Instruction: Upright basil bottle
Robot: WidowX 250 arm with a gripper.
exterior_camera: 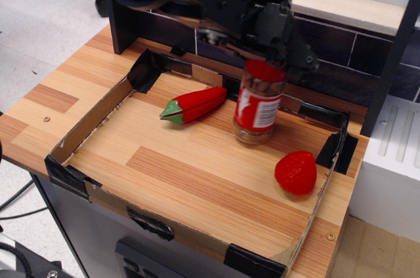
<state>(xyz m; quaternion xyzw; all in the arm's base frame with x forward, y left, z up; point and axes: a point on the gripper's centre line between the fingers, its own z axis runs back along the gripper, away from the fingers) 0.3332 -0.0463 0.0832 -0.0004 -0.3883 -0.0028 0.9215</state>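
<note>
The basil bottle (258, 109) is a clear jar with a red cap and a red-and-white label. It stands upright on the tray floor, right of centre near the back wall. My black gripper (270, 55) is directly above it, its fingers closed around the top of the red cap. The arm hides the fingers' far side.
A red toy pepper (195, 104) with a green stem lies left of the bottle. A red toy strawberry (296, 172) lies to its front right. The cardboard tray wall (92, 118) rims the wooden surface. A dark tiled backboard (341, 68) stands behind.
</note>
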